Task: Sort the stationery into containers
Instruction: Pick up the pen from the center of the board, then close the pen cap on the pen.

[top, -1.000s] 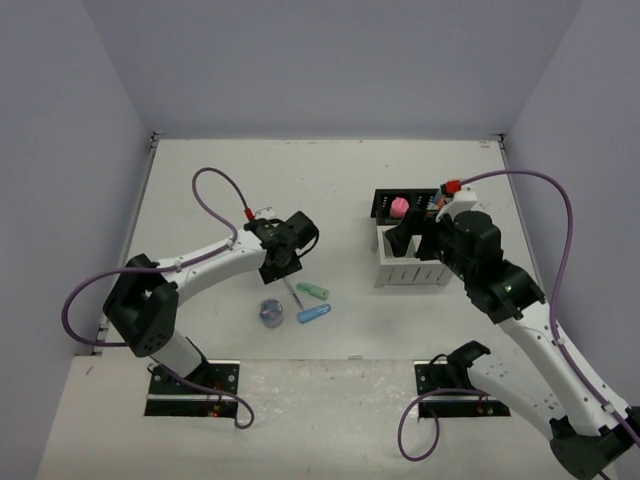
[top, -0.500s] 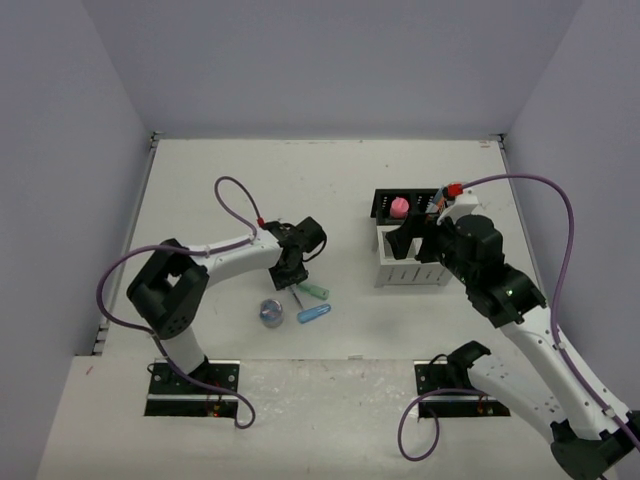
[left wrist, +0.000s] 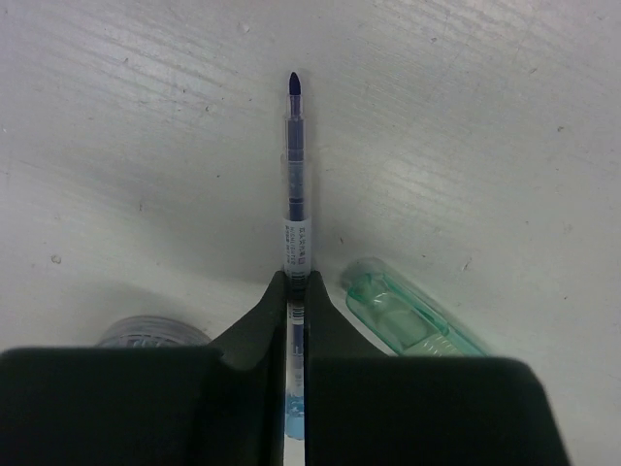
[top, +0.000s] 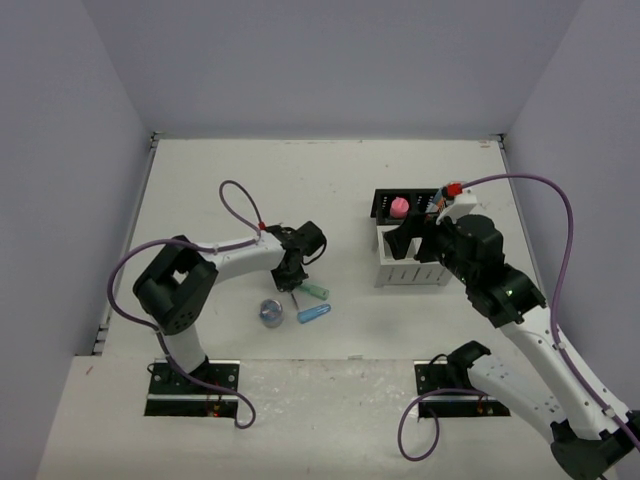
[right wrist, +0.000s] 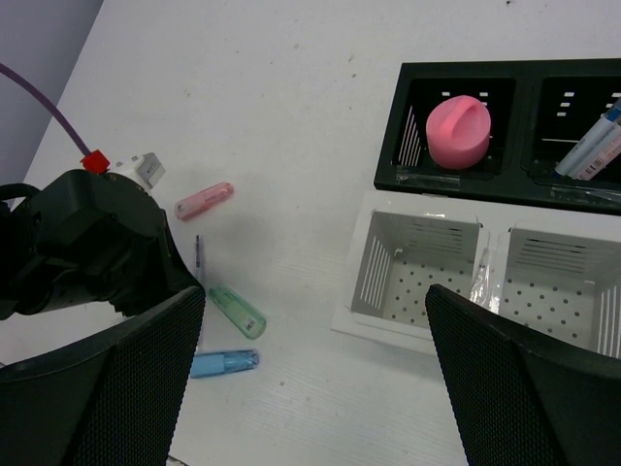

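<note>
My left gripper is shut on a thin clear pen with a dark tip, which lies flat on the table and points away from the wrist. In the top view this gripper is low over the table centre. A mint capsule lies just right of the pen, a blue capsule below it, and a blue-grey roll to the left. A pink capsule lies farther back. My right gripper hangs open and holds nothing, above the white container.
The black container stands behind the white one. It holds a pink round piece in its left compartment and pens in its right. The left arm reaches in beside the loose capsules.
My left gripper has moved right and down onto the pen and shut on it. The right arm has stayed still.
</note>
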Robot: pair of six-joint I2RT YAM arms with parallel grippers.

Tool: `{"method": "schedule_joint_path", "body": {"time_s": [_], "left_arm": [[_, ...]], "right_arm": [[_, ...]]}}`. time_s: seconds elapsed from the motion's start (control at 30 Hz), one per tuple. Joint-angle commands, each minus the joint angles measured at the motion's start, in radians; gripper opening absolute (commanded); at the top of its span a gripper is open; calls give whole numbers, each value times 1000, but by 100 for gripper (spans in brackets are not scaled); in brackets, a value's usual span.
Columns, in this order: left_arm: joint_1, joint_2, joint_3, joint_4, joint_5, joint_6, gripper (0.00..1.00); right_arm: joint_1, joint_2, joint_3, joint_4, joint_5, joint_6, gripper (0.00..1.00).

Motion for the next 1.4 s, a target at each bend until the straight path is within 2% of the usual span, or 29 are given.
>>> {"method": "schedule_joint_path", "body": {"time_s": [0.0, 0.2, 0.33, 0.43, 0.53, 0.6, 0.67, 0.7, 0.8, 0.93, 1.07, 1.13, 1.27, 1.37], "left_arm": [[17, 15, -57, 15, 0, 1, 0], [18, -84, -47, 0, -13, 10, 0], [18, -199, -24, -7, -39, 54, 0], [17, -351, -33, 60, -40, 137, 0], [18, -490, -81, 159, -2, 214, 0], [16, -635, -119, 251, 35, 289, 0], [18, -752, -141, 276, 41, 338, 0], [18, -763, -145, 283, 41, 373, 0], [18, -971, -139, 300, 33, 562, 0], [18, -1151, -137, 309, 53, 769, 0], [18, -1290, -154, 298, 103, 871, 0], [18, -1358, -178, 295, 110, 893, 0], [16, -1400, -210, 279, 107, 915, 0], [18, -1413, -239, 270, 102, 921, 0]], "right_arm": [[1, -20, -11, 35, -32, -10, 98], [1, -57, -25, 55, -130, -37, 98], [6, -53, -25, 51, -296, -74, 91], [97, 14, -16, 9, -394, -111, 86], [240, 83, 15, -67, -261, -139, 85], [371, 146, 46, -137, -158, -151, 82], [454, 210, 72, -209, -77, -145, 79], [462, 236, 82, -236, -69, -140, 78], [601, 346, 112, -324, 82, -88, 71], [714, 490, 127, -345, 157, -33, 61], [763, 639, 122, -318, 239, -21, 54], [779, 697, 136, -310, 244, -36, 49], [814, 747, 140, -257, 160, -90, 49], [823, 825, 159, -294, 92, -84, 47]]}}
